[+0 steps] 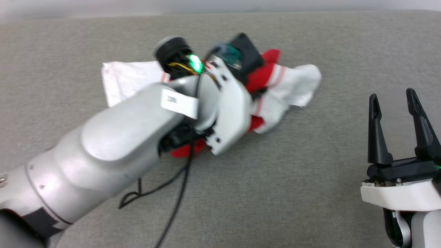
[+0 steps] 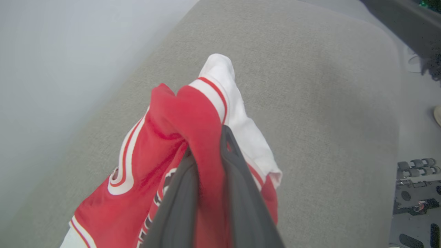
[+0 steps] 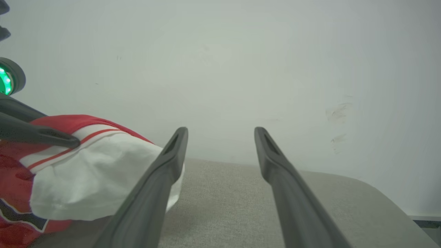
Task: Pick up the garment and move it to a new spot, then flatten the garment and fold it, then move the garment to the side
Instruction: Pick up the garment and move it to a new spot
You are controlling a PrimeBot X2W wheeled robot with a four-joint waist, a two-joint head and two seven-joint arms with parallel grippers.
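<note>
The left gripper (image 2: 206, 143) is pinching a lifted fold of the garment (image 2: 172, 120), its jaws narrow on the red cloth. The rest is bunching beneath it on the grey cushion (image 2: 310, 103). Bare cushion is stretching ahead and to its right, rounding off at an edge. The right gripper (image 1: 392, 96) is standing wide and empty, well apart from the cloth. The blurred left forearm (image 1: 120, 137) is covering the garment's middle, and the lettering is showing only partly.

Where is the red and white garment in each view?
Head view: garment upper centre, partly behind the left arm.
Left wrist view: garment centre to lower left, clamped in the left gripper.
Right wrist view: garment lower left corner.
Shared landmark: its white sleeve with red stripes.
</note>
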